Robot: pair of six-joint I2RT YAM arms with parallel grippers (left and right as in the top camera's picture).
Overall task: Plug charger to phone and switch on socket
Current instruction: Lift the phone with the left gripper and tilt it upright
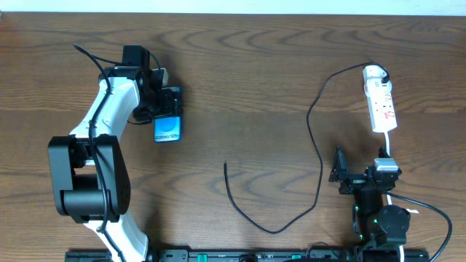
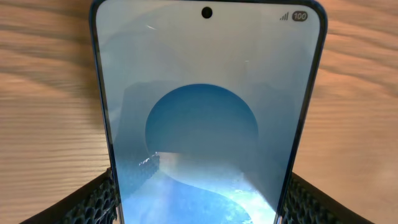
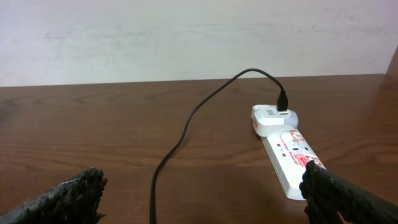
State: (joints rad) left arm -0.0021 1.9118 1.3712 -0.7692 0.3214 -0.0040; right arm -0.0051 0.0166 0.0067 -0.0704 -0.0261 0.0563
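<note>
Upper left of the overhead view: the left tool (image 1: 167, 115) is clamped across the width of the phone (image 2: 202, 124). In the left wrist view one pad (image 2: 99, 200) sits against each long edge. The screen is lit blue and faces up. The camera-hole end points away from the wrist. I judge the charging port to be at the end nearer the tool. That end is out of sight, so I cannot confirm it. I take the grip as meant to steady the phone for plugging. The phone is raised off the worktop.

Right side of the overhead view: the power strip (image 1: 380, 102) lies lengthwise, rounded end toward the top of the frame. The black cable (image 1: 317, 156) is seated in that rounded end. It loops down through mid-frame and ends in a free plug (image 1: 226, 167) near the centre, well apart from the phone. The strip's white cord (image 1: 386, 142) runs down behind the right arm. The switch position is too small to read.

Lower right: the right tool (image 3: 208, 196) stands spread wide with nothing between its fingers. It faces the strip, which keeps both cable and switch within reach.

Judgement: the plug is not yet picked up and both task steps are undone. The free plug lies between the arms, so the right tool would fetch it first.
</note>
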